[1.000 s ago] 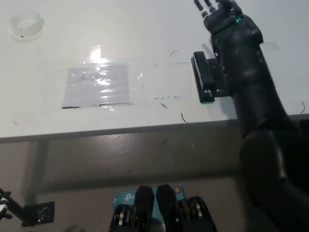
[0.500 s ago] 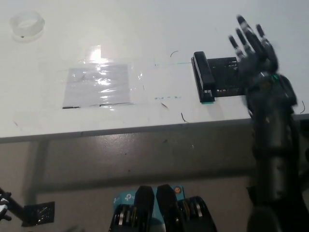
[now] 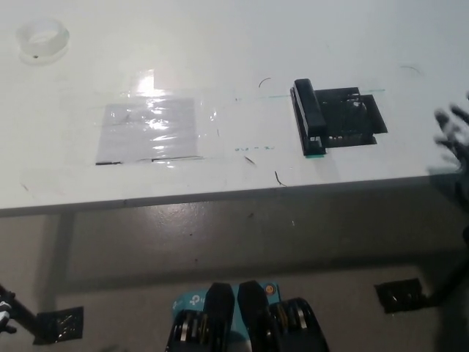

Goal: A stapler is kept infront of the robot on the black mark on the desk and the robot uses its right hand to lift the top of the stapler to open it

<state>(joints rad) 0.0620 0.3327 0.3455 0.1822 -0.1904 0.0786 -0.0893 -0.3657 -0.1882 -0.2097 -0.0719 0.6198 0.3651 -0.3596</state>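
The white desk (image 3: 220, 44) carries a shiny clear plastic sheet (image 3: 150, 130) near its front edge, left of centre. A black mark (image 3: 352, 119) lies toward the front right, with the black stapler (image 3: 308, 117) at its left side. A tape roll (image 3: 42, 37) sits in the far left corner. The right hand (image 3: 454, 136), blurred at the right edge, holds nothing; its finger spread is unclear.

My right hand (image 3: 456, 136) is blurred and cut off by the picture's right edge, so I can't read its fingers. My left hand (image 3: 6, 312) shows only as a sliver at the lower-left corner, too little to judge.
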